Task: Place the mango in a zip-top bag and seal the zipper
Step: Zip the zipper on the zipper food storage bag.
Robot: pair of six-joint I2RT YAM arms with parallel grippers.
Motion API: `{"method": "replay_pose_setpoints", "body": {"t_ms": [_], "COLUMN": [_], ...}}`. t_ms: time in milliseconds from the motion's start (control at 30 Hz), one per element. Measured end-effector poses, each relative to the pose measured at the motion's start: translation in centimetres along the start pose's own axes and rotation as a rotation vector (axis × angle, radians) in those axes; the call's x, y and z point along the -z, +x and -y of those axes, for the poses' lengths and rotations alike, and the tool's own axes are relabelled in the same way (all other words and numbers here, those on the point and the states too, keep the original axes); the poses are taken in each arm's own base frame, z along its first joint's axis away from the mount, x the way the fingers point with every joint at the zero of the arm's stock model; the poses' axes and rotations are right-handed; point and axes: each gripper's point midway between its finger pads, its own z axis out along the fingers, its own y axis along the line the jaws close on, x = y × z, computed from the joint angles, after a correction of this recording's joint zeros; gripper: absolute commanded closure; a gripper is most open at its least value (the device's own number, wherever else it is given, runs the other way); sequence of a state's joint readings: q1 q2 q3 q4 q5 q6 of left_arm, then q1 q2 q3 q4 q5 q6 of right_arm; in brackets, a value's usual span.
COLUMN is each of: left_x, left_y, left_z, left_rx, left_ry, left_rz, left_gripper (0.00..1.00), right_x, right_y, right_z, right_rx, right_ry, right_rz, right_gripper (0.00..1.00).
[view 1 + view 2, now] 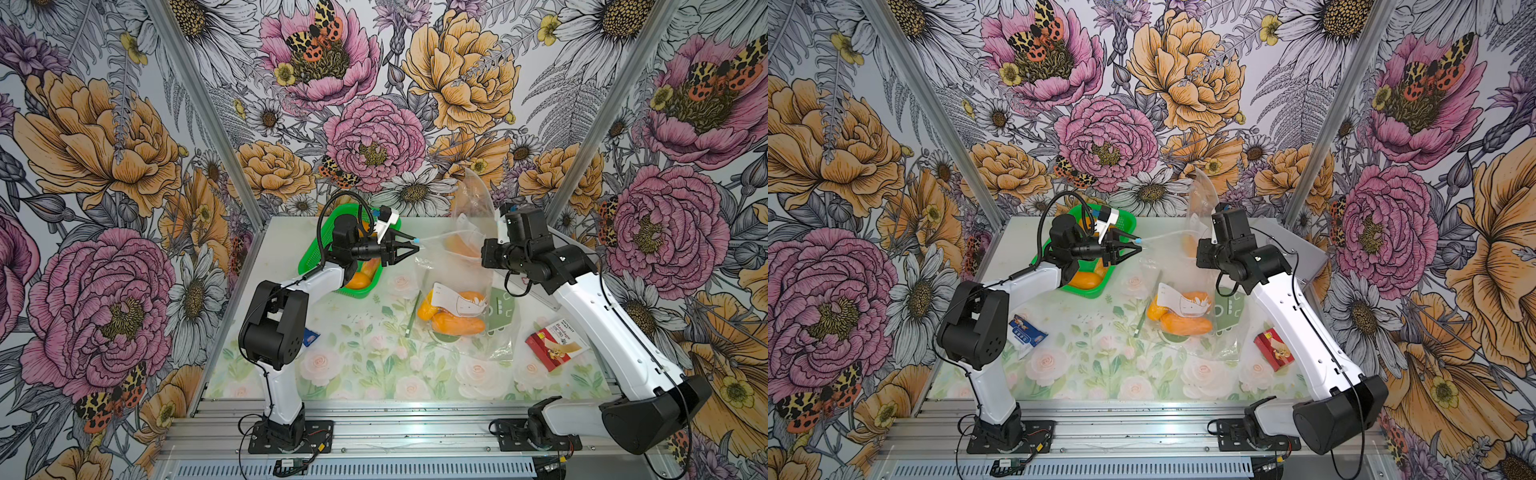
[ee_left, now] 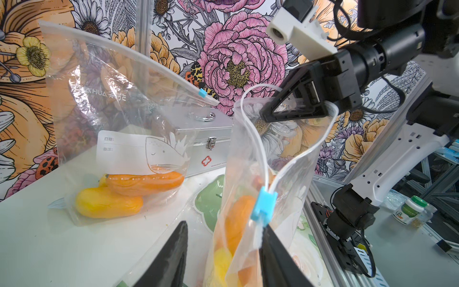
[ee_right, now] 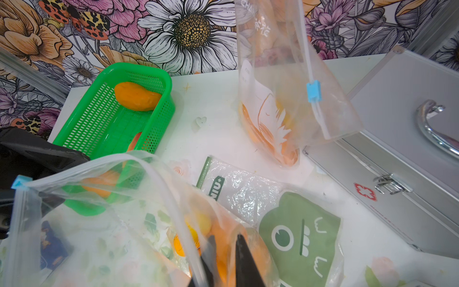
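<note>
With the mango [image 2: 237, 218] already inside the zip-top bag [image 2: 248, 154] strung between both hands and the right hand [image 2: 267, 111] pinching its rim, the left hand [image 1: 415, 244], jaws apart at the blue slider [image 2: 263, 206], should clamp it squarely and run it along the gaping track.

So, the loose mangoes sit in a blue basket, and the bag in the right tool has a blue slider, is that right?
Not quite: the basket is green, as the right wrist view shows. The mangoes sit in it, and the bag in the right tool has a blue slider.
</note>
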State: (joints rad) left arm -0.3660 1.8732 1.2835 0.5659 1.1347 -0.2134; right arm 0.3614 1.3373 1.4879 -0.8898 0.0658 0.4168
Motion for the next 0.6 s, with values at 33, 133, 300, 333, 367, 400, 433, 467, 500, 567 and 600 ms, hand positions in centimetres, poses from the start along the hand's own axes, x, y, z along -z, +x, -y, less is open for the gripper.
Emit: {"method": "replay_pose_setpoints", "body": {"t_ms": [33, 133, 300, 333, 367, 400, 433, 467, 500, 567, 600], "left_x": [-0.1, -0.2, -0.3, -0.3, -0.3, -0.3, -0.3, -0.3, -0.3, -0.2, -0.1], "left_y": [-0.1, -0.5, -0.6, -0.6, -0.6, -0.6, -0.6, -0.6, -0.6, -0.8, -1.1], "left_z": [0.1, 0.3, 0.4, 0.4, 0.4, 0.4, 0.4, 0.4, 0.4, 0.6, 0.8], "left_rx": [0.003, 0.002, 0.005, 0.0, 0.0, 0.0, 0.0, -0.001, -0.001, -0.001, -0.005], "left_ry": [0.004, 0.01, 0.016, 0.016, 0.016, 0.015, 0.015, 0.015, 0.015, 0.013, 0.013], "left_rz": [0.0, 0.004, 0.005, 0.006, 0.005, 0.006, 0.006, 0.006, 0.006, 0.007, 0.009], "left_gripper": [0.64, 0.78, 1.0, 1.0, 1.0, 1.0, 1.0, 1.0, 1.0, 1.0, 1.0], "right_x": [0.0, 0.0, 0.0, 0.0, 0.0, 0.0, 0.0, 0.0, 0.0, 0.1, 0.3], "right_y": [0.0, 0.0, 0.0, 0.0, 0.0, 0.0, 0.0, 0.0, 0.0, -0.2, -0.4], "right_z": [0.0, 0.0, 0.0, 0.0, 0.0, 0.0, 0.0, -0.1, -0.1, -0.2, -0.2], "right_rx": [0.0, 0.0, 0.0, 0.0, 0.0, 0.002, 0.005, 0.011, 0.015, 0.031, 0.038], "right_ry": [0.0, -0.001, 0.0, -0.001, -0.001, -0.001, -0.002, -0.004, -0.004, -0.009, -0.011], "right_rz": [0.001, 0.002, 0.001, 0.001, 0.002, 0.003, 0.002, 0.002, 0.002, 0.006, 0.011], "right_gripper": [0.84, 0.84, 0.83, 0.82, 0.8, 0.76, 0.73, 0.68, 0.65, 0.59, 0.55]}}
